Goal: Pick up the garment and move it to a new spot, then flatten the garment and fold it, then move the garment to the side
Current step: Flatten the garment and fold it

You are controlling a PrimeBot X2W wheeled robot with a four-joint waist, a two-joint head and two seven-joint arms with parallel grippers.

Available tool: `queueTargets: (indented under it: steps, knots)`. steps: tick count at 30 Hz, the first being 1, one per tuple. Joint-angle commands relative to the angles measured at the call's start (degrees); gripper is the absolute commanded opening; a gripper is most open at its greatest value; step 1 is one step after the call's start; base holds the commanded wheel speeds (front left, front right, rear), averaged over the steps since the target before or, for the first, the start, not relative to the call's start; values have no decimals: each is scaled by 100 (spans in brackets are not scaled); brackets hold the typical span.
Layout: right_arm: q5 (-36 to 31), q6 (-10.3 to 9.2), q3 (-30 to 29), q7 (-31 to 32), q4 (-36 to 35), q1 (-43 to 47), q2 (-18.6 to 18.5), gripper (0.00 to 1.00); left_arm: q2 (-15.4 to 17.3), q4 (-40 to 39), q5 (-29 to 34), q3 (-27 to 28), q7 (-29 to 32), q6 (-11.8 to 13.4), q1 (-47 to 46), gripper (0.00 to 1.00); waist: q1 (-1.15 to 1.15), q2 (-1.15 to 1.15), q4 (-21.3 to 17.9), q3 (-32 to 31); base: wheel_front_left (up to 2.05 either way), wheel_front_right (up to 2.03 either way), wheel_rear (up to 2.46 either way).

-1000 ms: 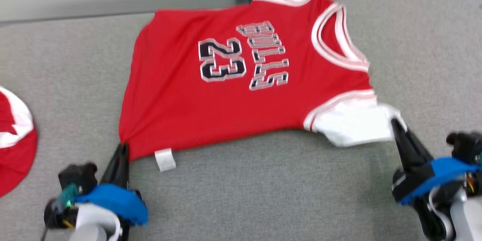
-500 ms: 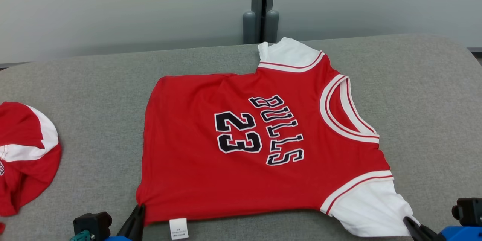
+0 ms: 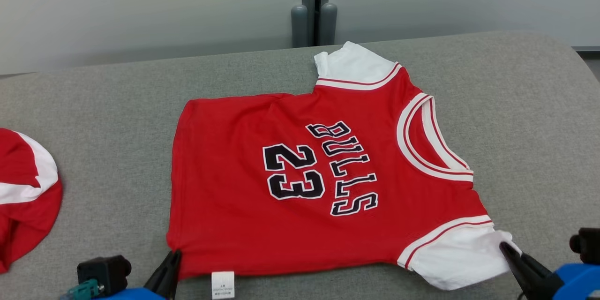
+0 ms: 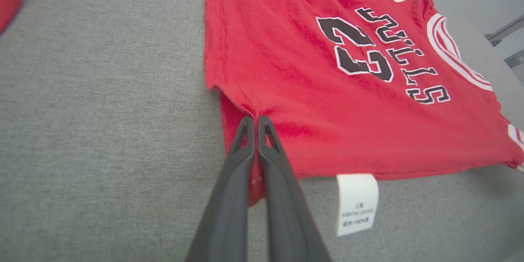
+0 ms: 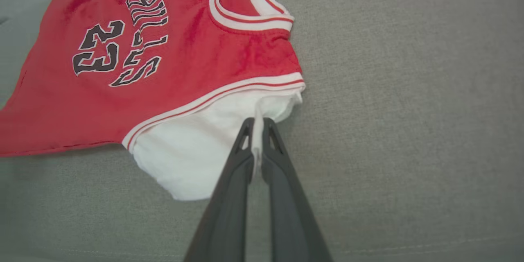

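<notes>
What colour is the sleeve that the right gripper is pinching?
The sleeve is white; the right wrist view shows it best.

left tool (image 4: 256, 120) — pinched tight, right tool (image 5: 258, 121) likewise

Slim dark jaws, blue wrist shells (image 3: 577, 277)

Red jersey (image 3: 300, 187) flat on grey surface
</notes>
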Motion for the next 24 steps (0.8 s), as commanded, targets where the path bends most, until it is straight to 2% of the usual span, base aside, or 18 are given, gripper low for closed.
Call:
queueTargets:
  steps: [1, 8, 17, 24]
  knots:
    - [-79, 3, 80, -73, 26, -227, 3, 0, 18, -28, -26, -1, -17, -43, -202, 0, 0, 0, 2, 26, 0, 0, 0]
    - [-279, 3, 554, -58, 479, -1230, -137, 0, -130, 274, -84, -31, -20, -165, -858, 0, 0, 0, -4, 213, 0, 0, 0]
    - [-186, 3, 836, -707, 1413, -2702, -500, 0, -440, 1185, -126, -68, -51, -175, -1733, 0, 0, 0, 131, 579, 0, 0, 0]
    - [-106, 3, 1115, -1127, 2074, -3464, -748, 0, -526, 1646, -55, -108, -197, -213, -2134, 0, 0, 0, 200, 813, 0, 0, 0]
